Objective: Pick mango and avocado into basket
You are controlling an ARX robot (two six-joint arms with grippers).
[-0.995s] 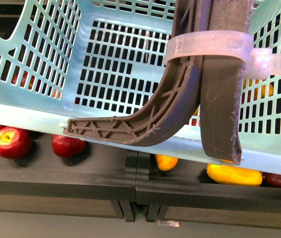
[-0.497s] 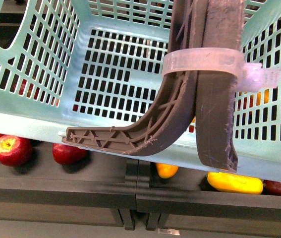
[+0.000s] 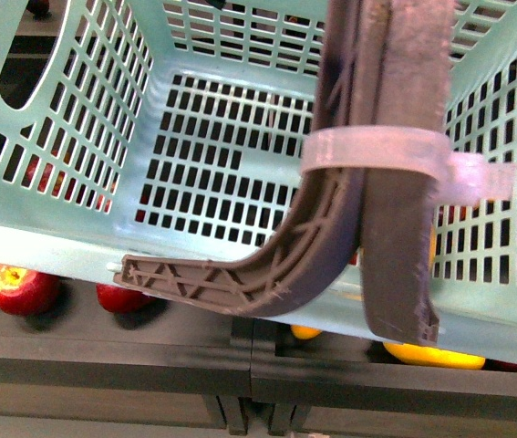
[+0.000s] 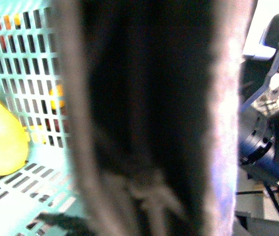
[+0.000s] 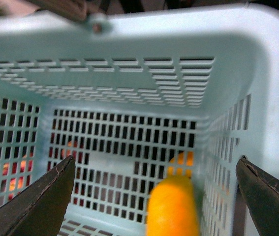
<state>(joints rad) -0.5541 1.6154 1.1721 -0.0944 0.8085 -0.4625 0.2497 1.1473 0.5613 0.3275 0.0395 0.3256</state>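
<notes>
Two fingers of my right gripper point(image 5: 155, 162) are sitting wide apart, holding nothing, just above the basket point(image 5: 129, 73), and the mango point(image 5: 172, 206) is lying inside it by a side wall. My left gripper isn't showing past the blurry handle point(image 4: 149, 118), so can't tell there.

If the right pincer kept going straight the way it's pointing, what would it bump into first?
Probably the mango, which shows blurred just ahead in the gap of the open right pincer. Beyond it is the basket lattice. Depth is hard to judge.
</notes>
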